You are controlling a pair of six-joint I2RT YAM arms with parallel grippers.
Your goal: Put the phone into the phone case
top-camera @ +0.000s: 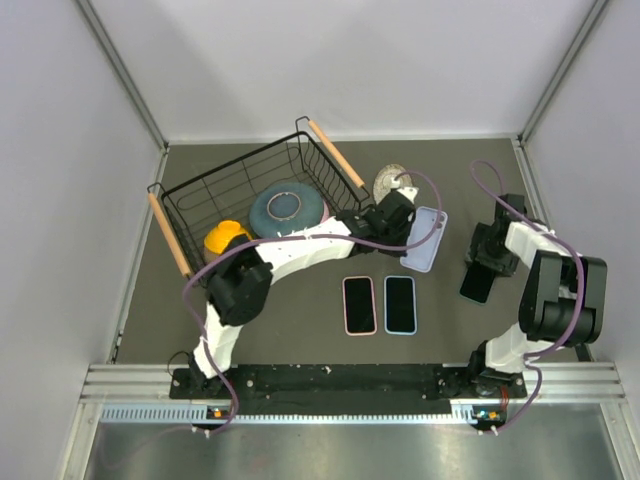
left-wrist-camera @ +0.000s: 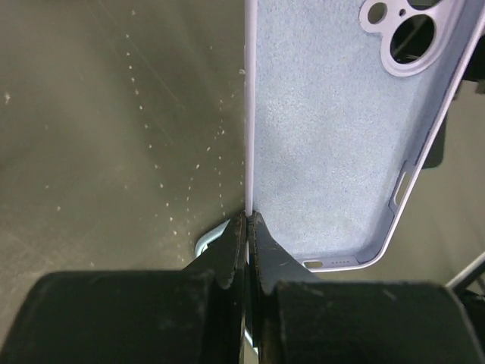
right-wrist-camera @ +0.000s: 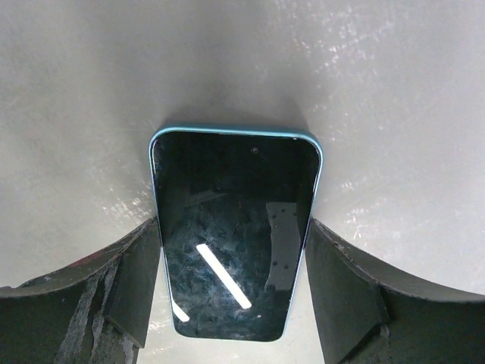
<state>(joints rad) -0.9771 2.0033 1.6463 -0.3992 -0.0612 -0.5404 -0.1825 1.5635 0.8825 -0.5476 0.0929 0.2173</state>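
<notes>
Lilac phone case pinched in left fingers, phone seemingly gripped by right fingers, wire basket beside.

Left arm bends at the elbow, forearm reaching toward 2 o'clock; the left gripper has its jaws pinched tight on one edge of the phone case. Right arm folds sharply, wrist directed to 10 o'clock. The right gripper clamps both long sides of the phone.
</notes>
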